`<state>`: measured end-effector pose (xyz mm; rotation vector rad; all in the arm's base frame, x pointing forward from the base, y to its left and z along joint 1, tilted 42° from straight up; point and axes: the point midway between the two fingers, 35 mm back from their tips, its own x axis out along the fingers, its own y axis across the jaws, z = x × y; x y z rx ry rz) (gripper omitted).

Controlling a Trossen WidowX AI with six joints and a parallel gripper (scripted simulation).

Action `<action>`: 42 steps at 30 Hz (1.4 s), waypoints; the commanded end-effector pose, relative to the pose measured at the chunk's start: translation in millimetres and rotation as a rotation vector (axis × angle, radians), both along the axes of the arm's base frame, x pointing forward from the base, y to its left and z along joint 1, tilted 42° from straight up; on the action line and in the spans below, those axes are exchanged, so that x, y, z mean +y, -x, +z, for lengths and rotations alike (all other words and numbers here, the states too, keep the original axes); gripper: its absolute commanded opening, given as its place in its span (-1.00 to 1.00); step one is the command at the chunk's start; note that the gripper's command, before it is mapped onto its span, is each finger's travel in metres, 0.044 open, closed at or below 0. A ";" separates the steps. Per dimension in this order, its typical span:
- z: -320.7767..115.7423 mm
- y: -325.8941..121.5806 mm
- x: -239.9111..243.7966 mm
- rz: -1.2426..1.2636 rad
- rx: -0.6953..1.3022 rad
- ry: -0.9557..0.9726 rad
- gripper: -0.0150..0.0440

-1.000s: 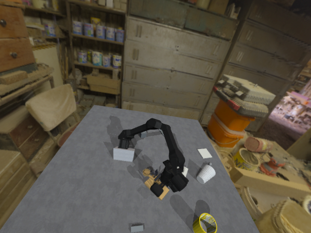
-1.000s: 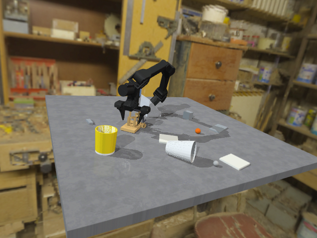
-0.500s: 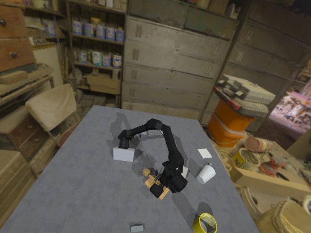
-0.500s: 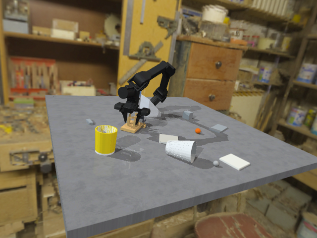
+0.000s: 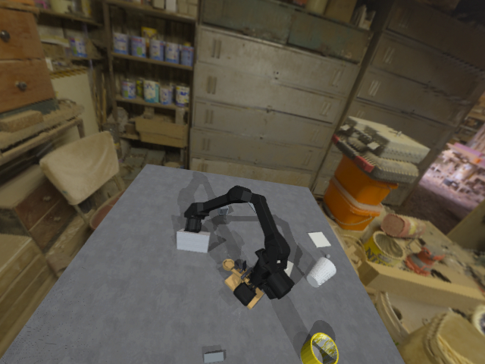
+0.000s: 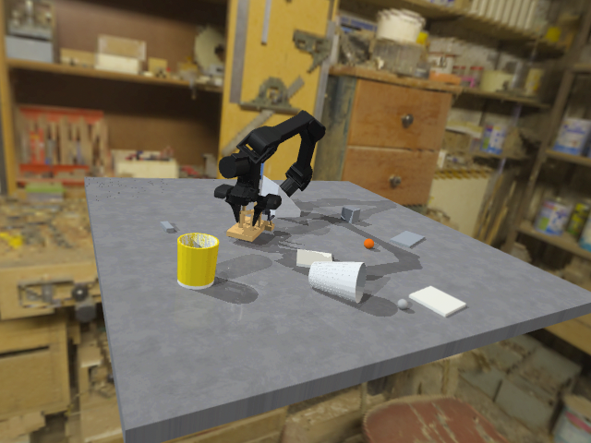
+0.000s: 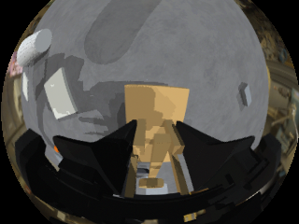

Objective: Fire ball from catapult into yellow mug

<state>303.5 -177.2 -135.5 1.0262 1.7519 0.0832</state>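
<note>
The wooden catapult (image 5: 232,280) (image 6: 243,233) (image 7: 173,103) stands on the table below the arm. My gripper (image 6: 246,222) (image 7: 156,123) points down and is shut on the catapult's upright frame, one finger on each side. The catapult's round spoon (image 5: 228,264) shows no ball in it in the top view. An orange ball (image 6: 368,244) (image 7: 56,149) lies on the table away from the catapult; the arm hides it in the top view. The yellow mug (image 5: 309,354) (image 6: 195,262) stands upright, its mouth up.
A white cup (image 5: 321,271) (image 6: 336,280) (image 7: 35,47) lies on its side, with a small grey ball (image 6: 403,304) and a white tile (image 5: 319,239) (image 6: 437,300) near it. Another pale block (image 6: 314,257) (image 7: 61,93), a small grey block (image 5: 214,356) (image 6: 167,226) and a grey tile (image 6: 406,238) lie around.
</note>
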 end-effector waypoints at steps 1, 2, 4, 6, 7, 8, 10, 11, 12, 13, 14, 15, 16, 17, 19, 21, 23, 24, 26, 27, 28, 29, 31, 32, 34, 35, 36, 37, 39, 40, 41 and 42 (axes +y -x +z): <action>18.8 -3.5 -21.8 -0.013 -0.026 0.026 -0.49; 18.8 -3.5 -21.8 -0.013 -0.026 0.026 -0.49; 16.8 -4.1 -21.1 -0.015 -0.025 0.025 -0.49; 15.3 -4.2 -20.0 -0.015 -0.025 0.025 -0.49; 14.0 -4.2 -19.0 -0.015 -0.025 0.025 -0.49; 12.7 -4.2 -18.0 -0.016 -0.025 0.025 -0.49; 10.1 -4.2 -15.9 -0.016 -0.025 0.025 -0.49; 8.8 -4.2 -14.9 -0.016 -0.025 0.025 -0.49; 7.5 -4.2 -13.8 -0.016 -0.025 0.025 -0.49; 6.2 -4.2 -12.8 -0.016 -0.025 0.025 -0.49; 5.0 -4.2 -11.8 -0.016 -0.025 0.025 -0.49; 3.7 -4.2 -10.7 -0.016 -0.025 0.025 -0.49; 2.4 -4.1 -9.7 -0.016 -0.025 0.025 -0.49; 1.1 -4.1 -8.6 -0.016 -0.025 0.025 -0.49; -1.4 -4.0 -6.5 -0.017 -0.026 0.024 -0.49; -3.9 -3.8 -4.3 -0.017 -0.026 0.024 -0.49; -6.4 -3.7 -2.2 -0.017 -0.026 0.024 -0.49; -7.6 -3.6 -1.1 -0.017 -0.026 0.024 -0.49; -10.1 -3.3 1.0 -0.017 -0.026 0.024 -0.49; -11.3 -3.2 2.1 -0.017 -0.026 0.024 -0.49; -12.6 -3.1 3.2 -0.017 -0.026 0.024 -0.49; -13.8 -3.0 4.3 -0.017 -0.026 0.024 -0.49; -16.2 -2.7 6.5 -0.018 -0.025 0.023 -0.49; -17.4 -2.5 7.6 -0.018 -0.025 0.023 -0.49; -17.1 -2.2 9.1 -0.007 -0.021 0.021 -0.49; -17.1 -2.2 9.1 -0.007 -0.021 0.021 -0.49; -17.1 -2.2 9.1 -0.007 -0.021 0.021 -0.49; -17.1 -2.2 9.1 -0.007 -0.021 0.021 -0.49; -17.1 -2.2 9.1 -0.007 -0.021 0.021 -0.49; -17.1 -2.2 9.1 -0.007 -0.021 0.021 -0.40; -17.1 -2.2 9.1 -0.007 -0.021 0.021 -0.31; -17.1 -2.2 9.1 -0.007 -0.021 0.021 -0.22</action>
